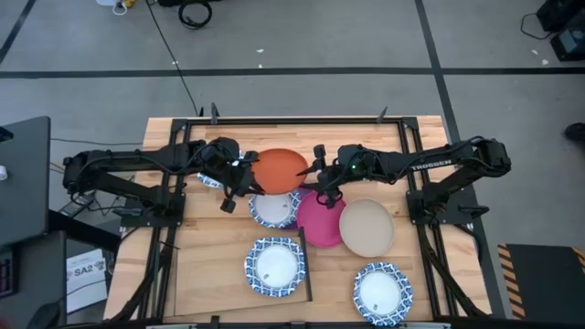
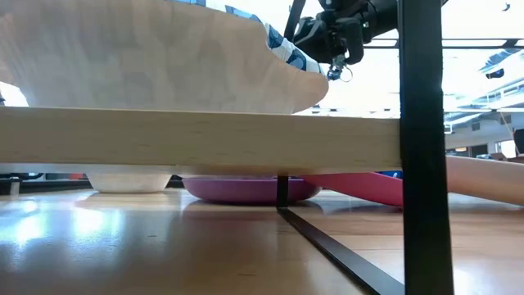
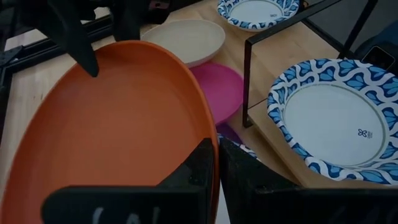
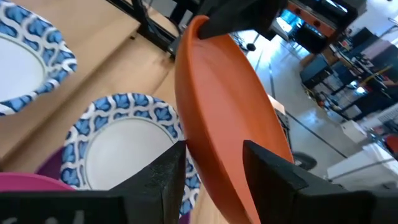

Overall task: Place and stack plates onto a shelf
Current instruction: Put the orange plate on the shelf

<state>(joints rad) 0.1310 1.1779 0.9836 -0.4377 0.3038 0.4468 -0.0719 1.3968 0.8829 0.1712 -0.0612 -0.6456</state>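
An orange plate (image 1: 279, 168) hangs tilted above the table's middle, between both grippers. My left gripper (image 1: 245, 180) is shut on its left rim. My right gripper (image 1: 317, 174) is open, its fingers standing on either side of the right rim (image 4: 198, 93). Beneath lie a blue-rimmed white plate (image 1: 274, 208) on a purple one (image 2: 246, 189), a magenta plate (image 1: 320, 221) and a beige plate (image 1: 366, 228). The shelf (image 1: 219, 265) stands raised at the near side, with one blue-rimmed plate (image 1: 274, 267) on it. My left gripper pinches the orange plate's rim (image 3: 211, 134) between its two fingers, one finger over the inner face and one behind. The fingers come from the table's left. The plate is lifted clear and tilted.
Another blue-rimmed plate (image 1: 382, 292) lies on the table near the right front. The shelf's dark frame strip (image 3: 247, 81) rises beside the magenta plate. Black frame rails run along both sides of the table. The shelf's left part shows bare wood.
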